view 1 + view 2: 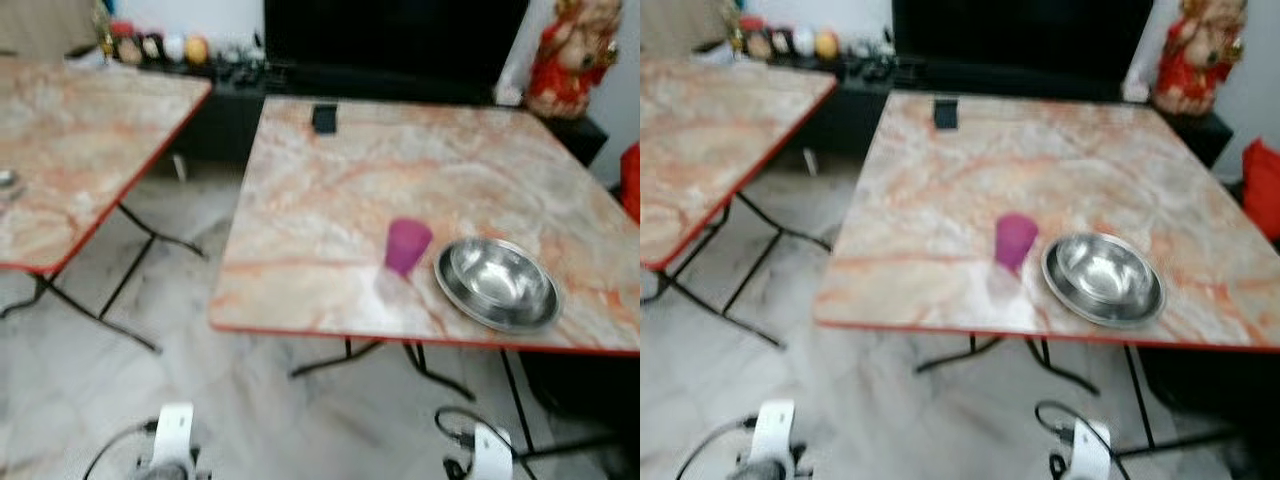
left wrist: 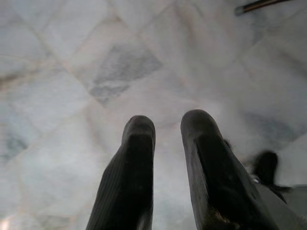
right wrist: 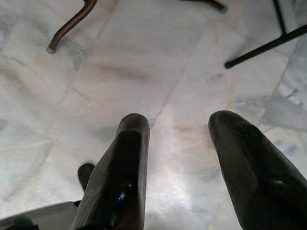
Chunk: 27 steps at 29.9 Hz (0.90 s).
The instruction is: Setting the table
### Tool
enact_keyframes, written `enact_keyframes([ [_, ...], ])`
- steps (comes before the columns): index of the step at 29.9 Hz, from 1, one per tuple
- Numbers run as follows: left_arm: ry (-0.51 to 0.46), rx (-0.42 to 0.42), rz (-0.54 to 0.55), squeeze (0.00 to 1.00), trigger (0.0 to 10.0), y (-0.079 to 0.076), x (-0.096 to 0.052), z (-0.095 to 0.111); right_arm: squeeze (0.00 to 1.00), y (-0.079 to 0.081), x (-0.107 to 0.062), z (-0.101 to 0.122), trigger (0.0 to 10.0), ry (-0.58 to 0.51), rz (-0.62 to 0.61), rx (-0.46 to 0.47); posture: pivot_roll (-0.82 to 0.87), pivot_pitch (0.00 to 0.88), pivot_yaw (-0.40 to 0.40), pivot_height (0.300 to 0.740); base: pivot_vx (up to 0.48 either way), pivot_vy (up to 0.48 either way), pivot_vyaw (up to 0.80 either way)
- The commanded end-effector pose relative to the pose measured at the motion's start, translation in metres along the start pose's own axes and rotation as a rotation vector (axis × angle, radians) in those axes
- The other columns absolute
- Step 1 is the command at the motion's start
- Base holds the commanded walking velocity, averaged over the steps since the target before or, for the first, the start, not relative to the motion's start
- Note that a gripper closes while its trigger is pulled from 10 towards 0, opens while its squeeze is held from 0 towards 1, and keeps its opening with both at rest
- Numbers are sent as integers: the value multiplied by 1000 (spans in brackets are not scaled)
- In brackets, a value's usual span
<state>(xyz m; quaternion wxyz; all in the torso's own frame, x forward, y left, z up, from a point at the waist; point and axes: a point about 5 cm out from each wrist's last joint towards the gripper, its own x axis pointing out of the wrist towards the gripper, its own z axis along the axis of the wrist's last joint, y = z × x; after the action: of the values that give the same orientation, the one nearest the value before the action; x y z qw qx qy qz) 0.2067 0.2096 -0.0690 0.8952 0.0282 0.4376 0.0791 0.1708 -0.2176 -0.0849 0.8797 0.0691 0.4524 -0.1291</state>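
A purple cup [image 1: 407, 245] stands upright near the front edge of the marbled folding table [image 1: 420, 180]. Just to its right lies a shiny steel bowl [image 1: 497, 284], close to the cup but apart from it. Both arms hang low in front of the table, their wrists at the bottom of the eye views. My left gripper [image 2: 165, 132] points down at the floor, its fingers a small gap apart and holding nothing. My right gripper [image 3: 182, 132] also faces the floor, open wide and empty.
A small black object [image 1: 324, 118] lies at the table's far edge. A second marbled table [image 1: 80, 140] stands to the left, with a gap of marble floor [image 1: 150, 300] between. Behind are a dark TV cabinet [image 1: 390, 45] and a red figurine [image 1: 572, 55]. Black table legs [image 1: 440, 375] cross beneath.
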Motion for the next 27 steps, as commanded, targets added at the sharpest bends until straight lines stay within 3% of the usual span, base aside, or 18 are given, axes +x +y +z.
enact_keyframes([
  [1, 16, 3, 0, 0, 10000, -1, -1, -4, 0, -2, -1, -6, 10000, 15, -8, 13, 40, 0, -30, 740, 0, 319, 0],
  [12, 11, 12, 10, 0, 10000, 2, -1, -4, 0, -1, -1, -5, 10000, 15, -4, 17, 46, 0, -30, 740, 0, 312, 0],
  [27, 1, 47, -25, 0, 10000, -7, 0, 2, 0, -1, -1, -4, 10000, 10, -4, 41, 36, 0, -27, 740, 0, 0, 0],
])
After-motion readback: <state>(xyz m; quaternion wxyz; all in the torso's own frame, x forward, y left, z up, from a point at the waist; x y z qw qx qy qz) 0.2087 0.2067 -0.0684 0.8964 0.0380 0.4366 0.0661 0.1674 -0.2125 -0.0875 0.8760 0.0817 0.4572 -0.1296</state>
